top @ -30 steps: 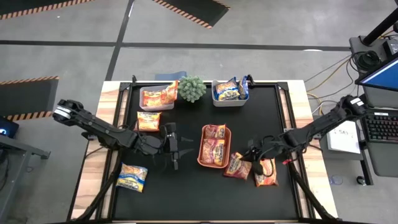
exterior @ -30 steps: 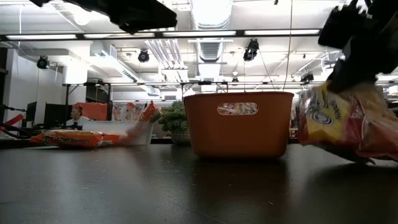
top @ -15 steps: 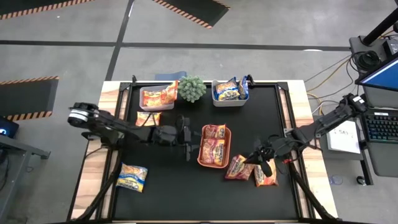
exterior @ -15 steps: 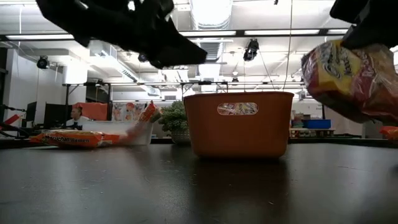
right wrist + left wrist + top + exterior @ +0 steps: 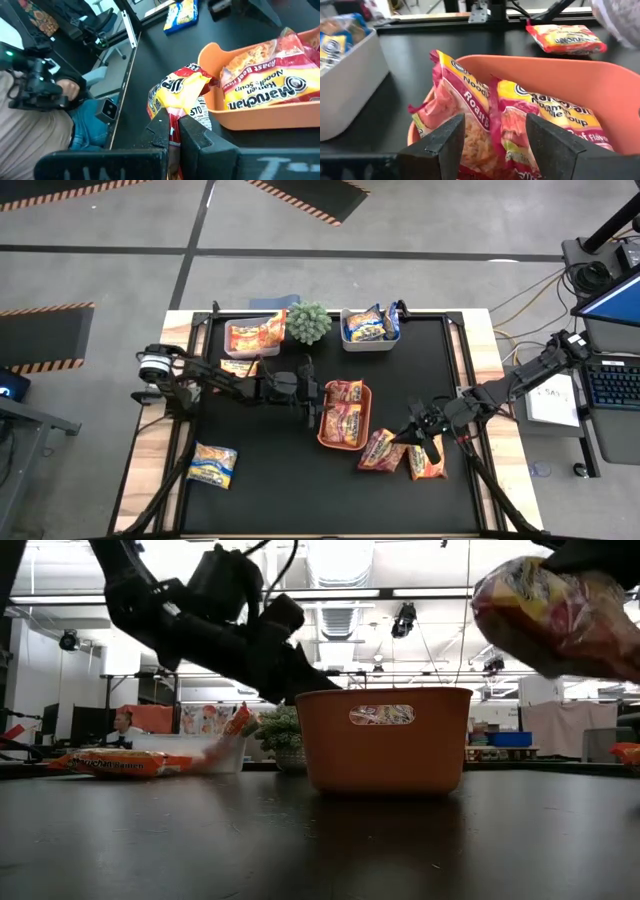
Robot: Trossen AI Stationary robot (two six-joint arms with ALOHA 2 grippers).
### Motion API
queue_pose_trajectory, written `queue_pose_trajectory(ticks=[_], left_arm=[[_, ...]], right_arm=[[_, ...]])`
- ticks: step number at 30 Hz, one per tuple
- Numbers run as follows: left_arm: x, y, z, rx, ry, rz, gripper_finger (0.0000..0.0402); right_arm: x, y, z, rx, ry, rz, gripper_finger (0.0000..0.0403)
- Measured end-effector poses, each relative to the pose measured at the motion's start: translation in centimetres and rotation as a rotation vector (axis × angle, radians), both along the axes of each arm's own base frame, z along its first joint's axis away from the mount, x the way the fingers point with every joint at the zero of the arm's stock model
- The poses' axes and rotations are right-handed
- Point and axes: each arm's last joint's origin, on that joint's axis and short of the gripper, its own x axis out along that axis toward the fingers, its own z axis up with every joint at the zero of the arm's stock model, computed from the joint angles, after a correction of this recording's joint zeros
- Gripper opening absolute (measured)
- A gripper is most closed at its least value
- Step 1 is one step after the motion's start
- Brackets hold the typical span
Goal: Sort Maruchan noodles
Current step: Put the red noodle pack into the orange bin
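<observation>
Near edge of table: yellow-and-blue packet [image 5: 213,464] lies flat at the left front corner, well apart from everything else.

Right front: right gripper [image 5: 421,442] clamps a dark red packet [image 5: 381,450] by its edge, fingers [image 5: 161,131] pinched shut on the wrapper. Packet hangs lifted off the mat, just beside the orange tray's [image 5: 325,440] near right corner. An orange packet [image 5: 427,463] lies on the mat next to it.

Centre: tray holds two dark red packets [image 5: 343,418], side by side, leaning on the tray wall. Left gripper [image 5: 309,399] sits at the tray's left rim, fingers [image 5: 446,143] spread apart, empty, pointed at those two.

Behind left arm: orange packet [image 5: 237,368] flat on the mat.

Far edge: left bin [image 5: 235,345] with orange packets [image 5: 258,334]; small green plant [image 5: 308,322]; right bin [image 5: 350,342] with yellow-and-blue packets [image 5: 368,325].

Beyond the table, a person [image 5: 123,724] in the room.
</observation>
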Motion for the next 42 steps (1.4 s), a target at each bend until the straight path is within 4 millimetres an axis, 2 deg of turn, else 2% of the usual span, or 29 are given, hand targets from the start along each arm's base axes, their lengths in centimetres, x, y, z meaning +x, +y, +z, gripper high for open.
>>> queue_pose_trajectory(ticks=[3, 10, 17, 24, 30, 42], left_arm=[[0.1, 0.4, -0.5, -0.032, 0.010, -0.027, 0.0184], [0.1, 0.5, -0.9, -0.046, 0.021, -0.044, 0.0160], [0.0, 0.9, -1.2, -0.091, 0.060, -0.015, 0.0127], [-0.1, 0.9, -1.4, -0.093, 0.078, -0.024, 0.0087], [-0.1, 0.9, -1.4, -0.072, 0.079, -0.049, 0.0010], [0.4, 0.9, 0.2, 0.015, -0.093, -0.081, 0.0000]], right_arm=[[0.2, 0.1, 0.9, -0.008, -0.021, 0.000, 0.0008], [1.5, 0.5, 4.4, -0.110, -0.130, 0.027, 0.0008], [3.3, 0.8, 6.4, -0.241, -0.106, 0.022, 0.0008], [5.3, 0.9, 6.4, -0.284, -0.064, 0.000, 0.0008], [6.6, 0.2, 5.9, -0.306, -0.031, -0.039, 0.0008], [7.0, -0.8, 6.5, -0.352, -0.042, -0.081, 0.0008]])
